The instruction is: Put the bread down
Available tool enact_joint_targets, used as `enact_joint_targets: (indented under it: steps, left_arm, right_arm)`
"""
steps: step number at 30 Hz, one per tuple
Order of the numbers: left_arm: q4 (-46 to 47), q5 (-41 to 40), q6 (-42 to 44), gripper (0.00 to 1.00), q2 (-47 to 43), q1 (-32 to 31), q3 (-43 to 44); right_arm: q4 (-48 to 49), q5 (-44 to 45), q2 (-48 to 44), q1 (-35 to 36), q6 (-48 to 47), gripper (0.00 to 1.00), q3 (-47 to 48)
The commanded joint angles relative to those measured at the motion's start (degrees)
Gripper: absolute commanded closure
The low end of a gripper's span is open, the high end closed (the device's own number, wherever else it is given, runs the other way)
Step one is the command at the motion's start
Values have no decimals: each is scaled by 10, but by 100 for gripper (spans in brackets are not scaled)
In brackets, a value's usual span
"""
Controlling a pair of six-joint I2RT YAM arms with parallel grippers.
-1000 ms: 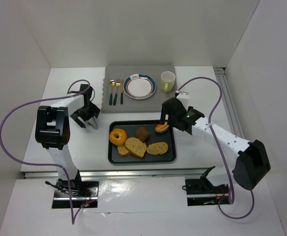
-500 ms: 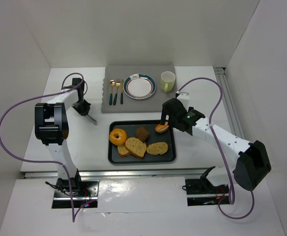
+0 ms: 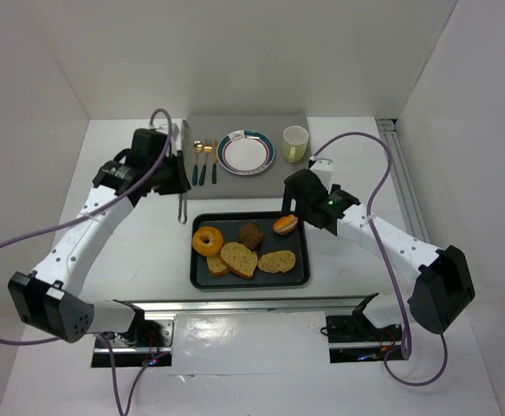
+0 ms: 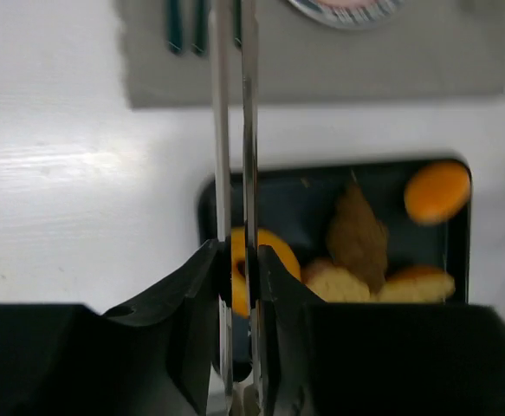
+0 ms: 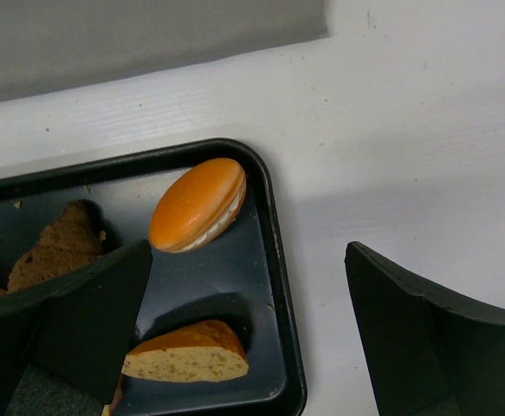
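Lying on one tray (image 3: 230, 223) are counted one doughnut (image 3: 198, 241), one muffin (image 3: 251, 235), one bun (image 3: 286, 225), three slices (image 3: 239, 258). Tongs (image 3: 183, 204) are clamped by the left gripper (image 3: 177, 180); the right gripper (image 3: 292, 206) is held open. Table (image 3: 157, 260) and walls (image 3: 252, 52): white.

no readable text or numbers, small mark (image 3: 237, 137) on the plate (image 3: 254, 158) too blurred to read

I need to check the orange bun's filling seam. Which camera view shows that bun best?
The right wrist view: the orange bun is close and sharp there, pale seam visible, lying in a corner of the tray. The top view shows it only small; the left wrist view shows it blurred, at the tray's far corner.
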Motion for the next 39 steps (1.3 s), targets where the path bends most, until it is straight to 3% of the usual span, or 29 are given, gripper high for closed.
enact_joint_targets:
  steps: [1,4,7,8,16,19,24,34,39]
  left_arm:
    - [-97,60,40,64,-20,-60,-27]
    - [-113,81,15,53,-40,-126,-27]
    - [-127,95,-4,51,-40,-166,-21]
    - [-127,95,-12,46,-40,-175,-15]
    - [-130,95,-73,43,-29,-230,-20]
    - [-130,84,-109,43,-23,-236,-20]
    - [-146,69,-152,34,-4,-241,-33]
    - [-129,140,-200,34,30,-231,-55]
    - [-124,170,-200,38,47,-231,-55]
  right_arm:
    - [-10,44,-15,0,-6,0,45]
    - [-28,61,-37,0,-12,0,62]
    - [-34,78,-62,0,-12,0,67]
    - [-40,85,-67,0,-12,0,67]
    - [-40,85,-91,0,-6,0,62]
    - [-45,85,-91,0,-6,0,62]
    - [-39,80,-91,0,-1,0,51]
    - [-34,80,-96,0,-1,0,34]
    - [-34,80,-96,0,-1,0,34]
